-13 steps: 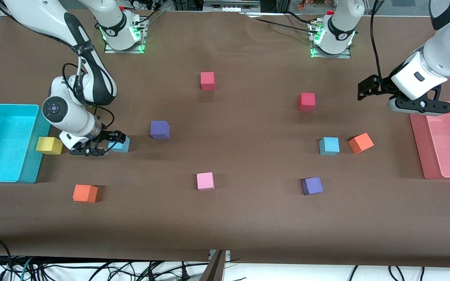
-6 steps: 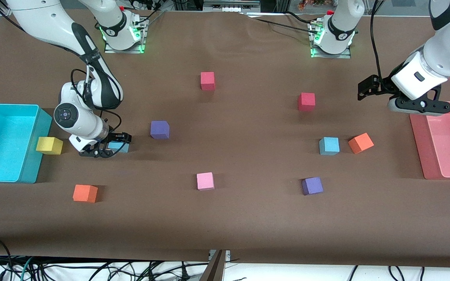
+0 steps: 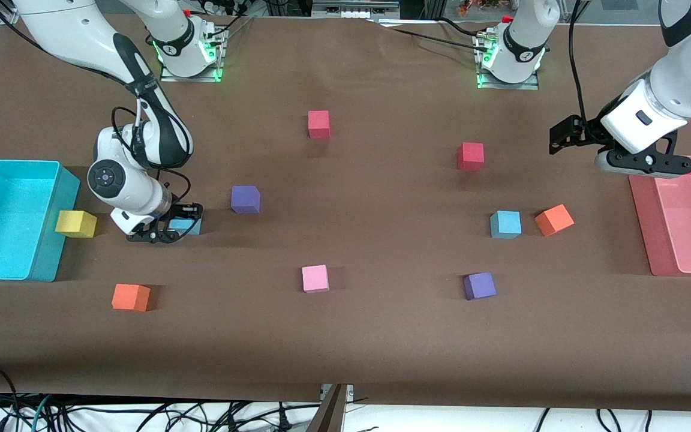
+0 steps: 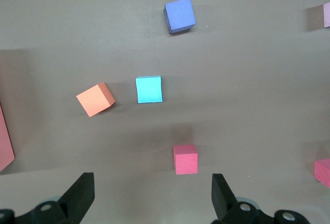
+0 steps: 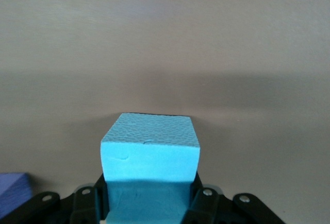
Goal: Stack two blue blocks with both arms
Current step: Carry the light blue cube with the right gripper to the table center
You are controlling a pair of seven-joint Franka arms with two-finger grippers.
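One blue block (image 3: 183, 226) rests on the table near the cyan bin. My right gripper (image 3: 168, 228) is low at the table, with its fingers against two sides of this block. In the right wrist view the block (image 5: 149, 149) fills the gap between the fingers of the right gripper (image 5: 149, 203). The second blue block (image 3: 505, 223) sits toward the left arm's end, beside an orange cube; it also shows in the left wrist view (image 4: 149, 89). My left gripper (image 3: 558, 137) waits open and empty, high over the table by the pink bin, as the left wrist view (image 4: 152, 195) confirms.
A cyan bin (image 3: 12, 162) and a yellow cube (image 3: 75, 223) stand beside the right gripper. A pink bin (image 3: 642, 228) stands at the left arm's end. Purple cubes (image 3: 245, 199) (image 3: 479, 285), orange cubes (image 3: 131, 297) (image 3: 554, 219), a pink cube (image 3: 315, 278) and red cubes (image 3: 318, 124) (image 3: 470, 156) are scattered about.
My right gripper has moved down until its fingers lie around the near blue block. The left arm has not moved.
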